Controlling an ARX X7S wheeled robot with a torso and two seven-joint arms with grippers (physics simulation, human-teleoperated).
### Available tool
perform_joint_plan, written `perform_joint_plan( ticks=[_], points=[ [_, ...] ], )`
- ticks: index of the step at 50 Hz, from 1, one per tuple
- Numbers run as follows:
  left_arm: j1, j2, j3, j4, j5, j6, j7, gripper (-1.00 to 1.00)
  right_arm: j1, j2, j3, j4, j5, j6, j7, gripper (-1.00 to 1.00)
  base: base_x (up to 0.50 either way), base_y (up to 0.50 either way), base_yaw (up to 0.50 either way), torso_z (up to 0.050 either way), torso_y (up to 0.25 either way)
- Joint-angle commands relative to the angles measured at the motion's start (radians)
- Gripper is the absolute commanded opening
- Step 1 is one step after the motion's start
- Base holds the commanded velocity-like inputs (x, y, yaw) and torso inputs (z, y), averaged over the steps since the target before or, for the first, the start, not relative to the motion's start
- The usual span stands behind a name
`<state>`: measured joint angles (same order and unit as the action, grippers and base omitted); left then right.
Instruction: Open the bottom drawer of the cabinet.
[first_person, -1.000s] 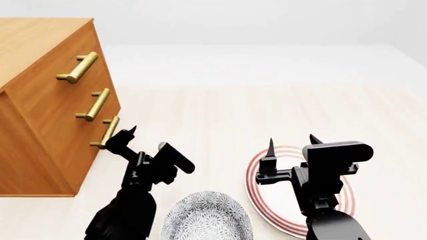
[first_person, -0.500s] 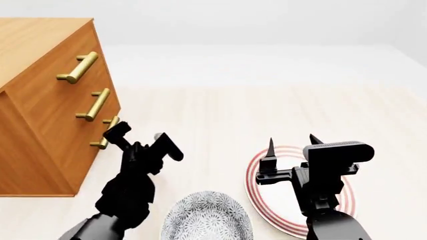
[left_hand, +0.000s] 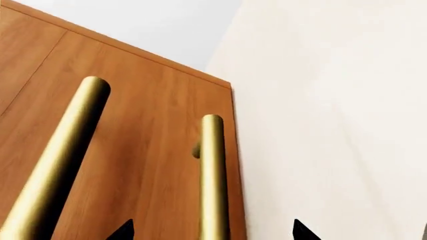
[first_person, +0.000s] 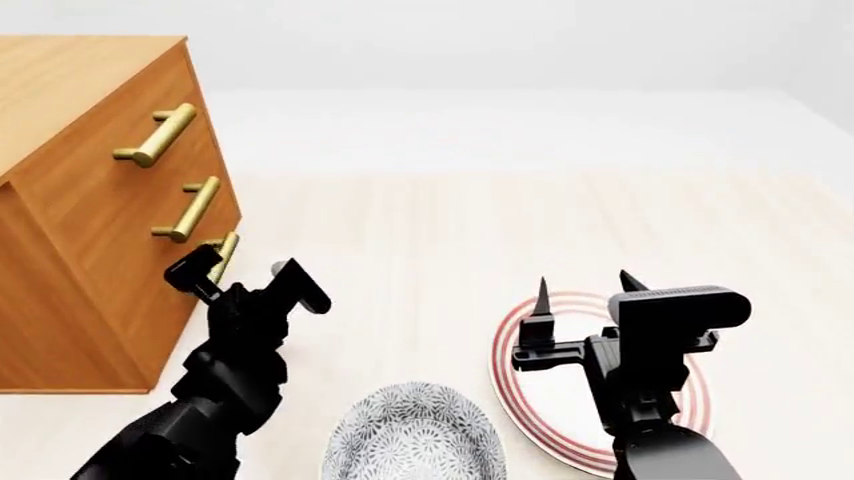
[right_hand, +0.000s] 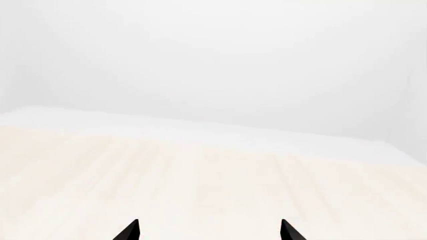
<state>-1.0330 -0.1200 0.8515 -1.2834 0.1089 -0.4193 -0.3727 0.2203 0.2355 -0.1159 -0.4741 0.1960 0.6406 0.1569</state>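
Observation:
The orange-brown cabinet (first_person: 80, 90) stands at the left with three brass bar handles. The bottom drawer (first_person: 154, 320) sits flush with the front, and my left gripper (first_person: 211, 268) covers the lower part of its handle (first_person: 224, 248). In the left wrist view the bottom drawer (left_hand: 167, 150) is in the left half of the frame. Its brass handle (left_hand: 212, 175) runs between the two black fingertips of my left gripper (left_hand: 210, 231), which is open and straddles the bar. My right gripper (first_person: 585, 283) is open and empty above the plate; its view (right_hand: 208, 231) shows only floor and wall.
A red-ringed plate (first_person: 514, 345) lies on the floor under my right arm. A grey patterned bowl (first_person: 414, 430) sits at the bottom centre. The middle drawer's handle (left_hand: 53, 165) runs close beside the bottom one. Pale floor (first_person: 441, 230) stretches right of the cabinet.
My left gripper has moved left and forward toward the cabinet front, coming around the bottom handle. The right arm has not moved.

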Motion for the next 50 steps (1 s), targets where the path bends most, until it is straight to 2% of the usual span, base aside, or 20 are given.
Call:
perform_joint_plan(
  ticks=[1, 25, 31, 32, 50],
  points=[
    [-0.015, -0.017, 0.055, -0.025, -0.083, -0.037, -0.024, 1.00, -0.009, 0.002, 0.001, -0.006, 0.008, -0.007, 0.006, 1.00, 0.00, 0.00, 0.00, 0.000, 0.000],
    [-0.030, -0.027, 0.061, -0.025, -0.111, -0.120, -0.044, 1.00, -0.012, 0.011, 0.002, -0.018, 0.021, -0.006, 0.017, 1.00, 0.00, 0.00, 0.00, 0.000, 0.000],
    [-0.027, -0.029, 0.065, -0.025, -0.107, -0.096, -0.045, 1.00, -0.012, 0.013, -0.001, -0.019, 0.022, -0.007, 0.020, 1.00, 0.00, 0.00, 0.00, 0.000, 0.000],
    [-0.026, -0.030, 0.065, -0.025, -0.106, -0.084, -0.057, -1.00, -0.012, 0.014, 0.000, -0.020, 0.022, -0.006, 0.021, 1.00, 0.00, 0.00, 0.00, 0.000, 0.000],
    [-0.029, -0.020, 0.090, -0.025, -0.102, -0.050, -0.045, -1.00, -0.008, 0.017, -0.010, -0.013, 0.029, -0.012, 0.026, 1.00, 0.00, 0.00, 0.00, 0.000, 0.002]
  ],
)
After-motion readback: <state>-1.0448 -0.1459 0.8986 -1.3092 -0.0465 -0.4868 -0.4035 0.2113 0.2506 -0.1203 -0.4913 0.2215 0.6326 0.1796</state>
